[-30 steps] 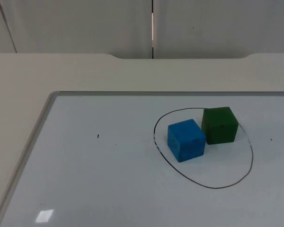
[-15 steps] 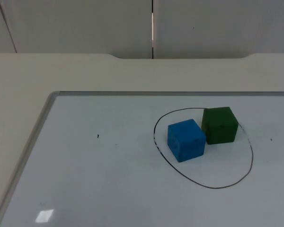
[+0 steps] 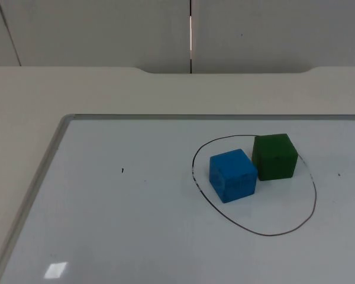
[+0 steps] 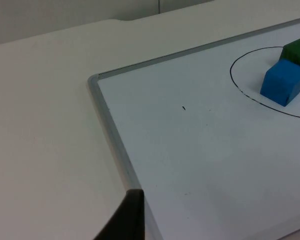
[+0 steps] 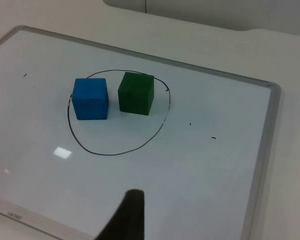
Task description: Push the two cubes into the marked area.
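Left gripper [image 4: 132, 220]: waited off the whiteboard's [image 3: 106, 236] near corner; its opening could not be told.
Blue cube [image 3: 232, 175]: sat inside the drawn outline [image 3: 260, 234], close to its left edge.
Green cube [image 3: 275, 156]: just beside the blue one, at the line's far side, seemingly within.
Right gripper [image 5: 127, 217]: hung back above the board; spread not discernible.
Progress: judged essentially finished.
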Available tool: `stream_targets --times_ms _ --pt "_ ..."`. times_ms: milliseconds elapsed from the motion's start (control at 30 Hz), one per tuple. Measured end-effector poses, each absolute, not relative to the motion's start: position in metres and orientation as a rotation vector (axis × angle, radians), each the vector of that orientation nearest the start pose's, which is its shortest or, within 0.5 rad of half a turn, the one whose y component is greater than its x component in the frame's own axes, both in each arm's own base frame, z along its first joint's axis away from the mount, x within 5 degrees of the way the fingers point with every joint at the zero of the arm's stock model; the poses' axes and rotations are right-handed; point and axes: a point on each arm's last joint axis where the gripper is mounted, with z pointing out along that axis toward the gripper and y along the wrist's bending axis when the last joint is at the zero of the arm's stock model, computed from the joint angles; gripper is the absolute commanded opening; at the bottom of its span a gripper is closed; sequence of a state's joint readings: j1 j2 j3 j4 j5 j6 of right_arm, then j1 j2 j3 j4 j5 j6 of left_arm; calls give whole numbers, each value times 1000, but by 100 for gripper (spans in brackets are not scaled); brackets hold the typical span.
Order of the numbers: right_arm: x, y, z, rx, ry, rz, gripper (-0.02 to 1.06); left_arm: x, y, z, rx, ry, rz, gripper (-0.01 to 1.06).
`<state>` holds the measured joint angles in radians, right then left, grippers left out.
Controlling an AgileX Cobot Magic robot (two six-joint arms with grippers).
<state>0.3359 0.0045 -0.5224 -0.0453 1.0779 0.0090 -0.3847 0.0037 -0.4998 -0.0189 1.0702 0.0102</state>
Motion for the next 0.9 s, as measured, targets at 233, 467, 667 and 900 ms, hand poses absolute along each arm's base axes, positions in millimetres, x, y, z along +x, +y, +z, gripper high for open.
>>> stream_targets --times_ms 233,467,667,900 --pt "-6 -6 282 -330 2020 161 93 -5 0 276 407 2027 -254 105" --pt "-6 -6 282 -330 2020 161 93 -5 0 276 407 2027 -254 105" --pt "-6 -6 282 -330 2020 161 93 -5 0 276 407 2027 -254 105" --pt "-6 -6 282 -330 2020 161 93 -5 0 276 407 2027 -254 105"
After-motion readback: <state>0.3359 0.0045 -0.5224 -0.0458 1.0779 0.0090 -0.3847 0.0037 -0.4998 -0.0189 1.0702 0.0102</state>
